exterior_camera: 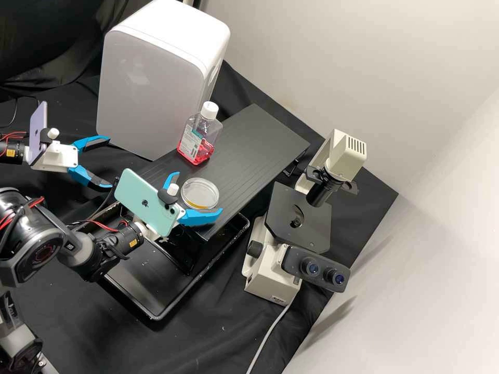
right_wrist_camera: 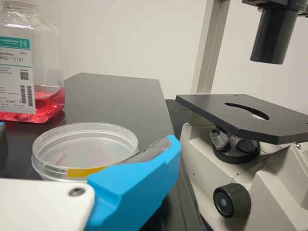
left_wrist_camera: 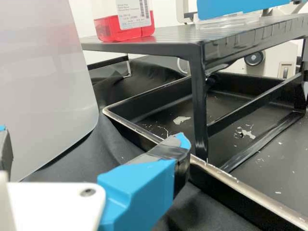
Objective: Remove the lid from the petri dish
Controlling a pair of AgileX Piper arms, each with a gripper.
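The clear petri dish [exterior_camera: 200, 192], with its lid on and a strip of yellow tape on its side, sits at the near edge of the raised black platform [exterior_camera: 260, 143]. My right gripper [exterior_camera: 198, 193] is open and straddles the dish, one blue finger on each side. In the right wrist view the petri dish [right_wrist_camera: 84, 149] lies between the fingers, with one fingertip [right_wrist_camera: 166, 144] close beside its rim. My left gripper [exterior_camera: 108, 161] is open and holds nothing, off to the left by the white box [exterior_camera: 156, 78]. One of its blue fingers [left_wrist_camera: 144, 187] shows low in the left wrist view.
A flask of red liquid [exterior_camera: 200, 135] stands on the platform behind the dish. A black tray [exterior_camera: 156, 291] lies under the platform's front. A microscope [exterior_camera: 306, 218] stands to the right. Black cloth covers the bench.
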